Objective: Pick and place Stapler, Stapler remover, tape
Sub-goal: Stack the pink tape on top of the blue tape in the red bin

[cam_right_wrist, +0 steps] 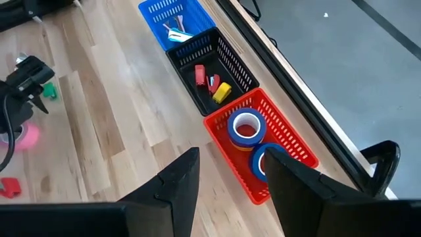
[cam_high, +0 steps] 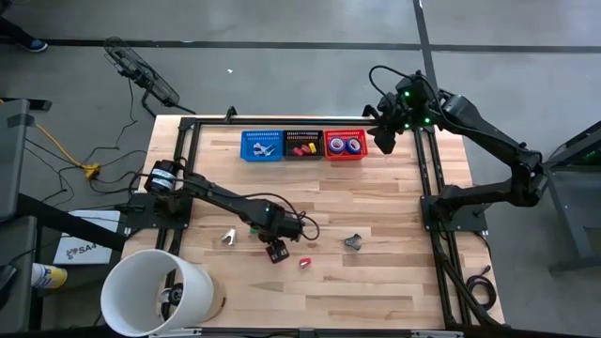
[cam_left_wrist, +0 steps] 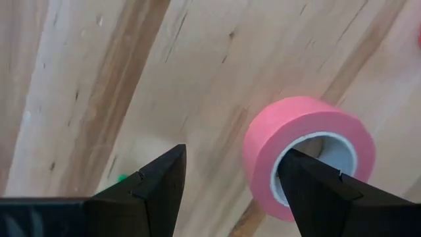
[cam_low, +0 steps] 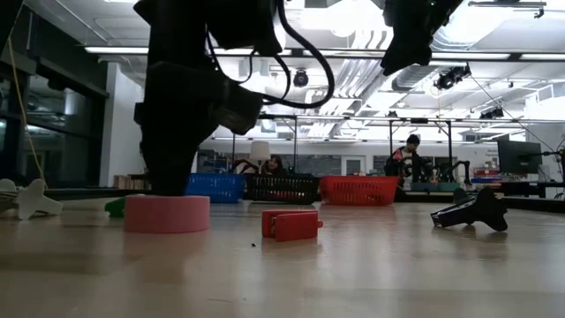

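Note:
A pink tape roll [cam_left_wrist: 309,141] lies flat on the wooden table [cam_high: 376,282], near its middle [cam_low: 166,213]. My left gripper [cam_left_wrist: 235,155] is open right above it [cam_high: 275,250]: one finger [cam_left_wrist: 316,191] stands over the roll's open centre, the other out over bare wood. A small red stapler [cam_high: 304,262], a dark stapler remover [cam_high: 353,242] and a white stapler remover [cam_high: 228,237] lie on the table nearby. My right gripper [cam_right_wrist: 230,158] is open and empty, up over the red basket [cam_high: 345,144], which holds blue tape rolls [cam_right_wrist: 247,128]. My left gripper comes at the pink roll from above, pointing down, with one finger [cam_left_wrist: 316,191] over the roll's hole [cam_left_wrist: 325,148]. I cannot tell whether that finger touches the roll. The roll rests flat on the table.
Three baskets line the far edge: blue [cam_high: 261,145] with white removers, black [cam_high: 303,144] with red and yellow staplers, and the red one. A big white cylinder [cam_high: 155,291] stands at the near left corner. A small green piece [cam_right_wrist: 47,91] lies beside the left gripper.

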Robot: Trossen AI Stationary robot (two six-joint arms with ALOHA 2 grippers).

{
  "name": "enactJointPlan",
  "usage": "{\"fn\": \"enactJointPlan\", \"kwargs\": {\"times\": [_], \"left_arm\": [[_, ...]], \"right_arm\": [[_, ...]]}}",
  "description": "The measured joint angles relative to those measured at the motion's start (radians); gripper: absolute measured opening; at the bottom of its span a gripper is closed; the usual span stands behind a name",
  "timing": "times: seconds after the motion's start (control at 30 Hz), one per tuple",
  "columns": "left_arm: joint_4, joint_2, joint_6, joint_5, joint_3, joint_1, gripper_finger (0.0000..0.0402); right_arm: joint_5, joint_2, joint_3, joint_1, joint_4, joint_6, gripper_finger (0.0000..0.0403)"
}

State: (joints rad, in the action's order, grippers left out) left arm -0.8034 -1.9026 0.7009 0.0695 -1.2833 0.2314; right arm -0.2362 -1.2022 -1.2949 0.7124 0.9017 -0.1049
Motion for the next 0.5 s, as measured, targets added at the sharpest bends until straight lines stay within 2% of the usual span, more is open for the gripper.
{"fn": "enactJointPlan", "kwargs": {"times": [0.33, 0.5], "left_arm": [[0.04, 0.004, -0.159, 0.017, 0.049, -0.002, 0.0227], [0.041, 0.005, -0.216, 0.002, 0.052, -0.002, 0.0192]], "right_arm": [[-0.003, 0.0, 0.0, -0.021, 0.0, 0.053, 0.0157], [-0.003, 0.0, 0.0, -0.059, 0.0, 0.063, 0.0151]]}}
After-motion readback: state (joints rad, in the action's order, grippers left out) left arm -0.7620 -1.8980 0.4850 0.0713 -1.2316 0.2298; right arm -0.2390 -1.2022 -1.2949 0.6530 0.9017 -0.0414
